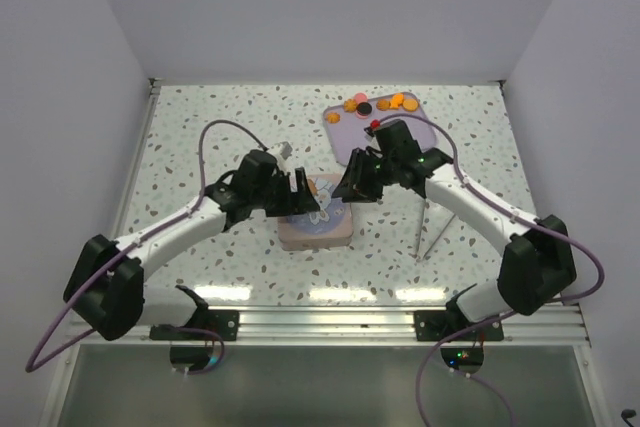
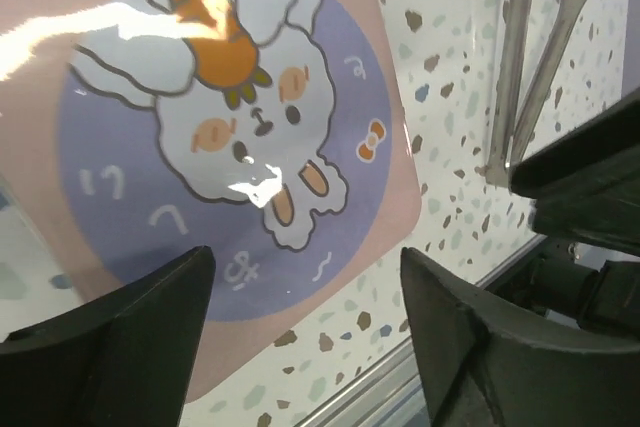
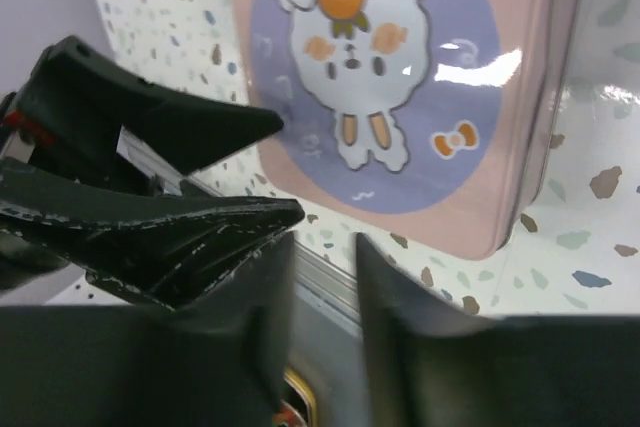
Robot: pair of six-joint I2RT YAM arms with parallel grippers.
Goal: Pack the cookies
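The cookies (image 1: 398,102), mostly orange with one dark and one pink, lie on a purple tray (image 1: 400,132) at the back of the table. A pink square tin (image 1: 318,229) sits at the centre, its lid (image 2: 240,117) with the rabbit picture on it. My left gripper (image 1: 304,192) (image 2: 305,257) hovers over the tin's near-left part, open, nothing between its fingers. My right gripper (image 1: 352,183) (image 3: 322,242) hangs by the tin's far-right corner, shut to a narrow slit and holding nothing. No cookies show in either wrist view.
Metal tongs (image 1: 430,232) (image 2: 530,57) lie on the speckled table to the right of the tin. The two grippers stand close together above the tin; the left gripper (image 3: 150,147) fills the left of the right wrist view. A metal rail (image 1: 320,319) runs along the near edge.
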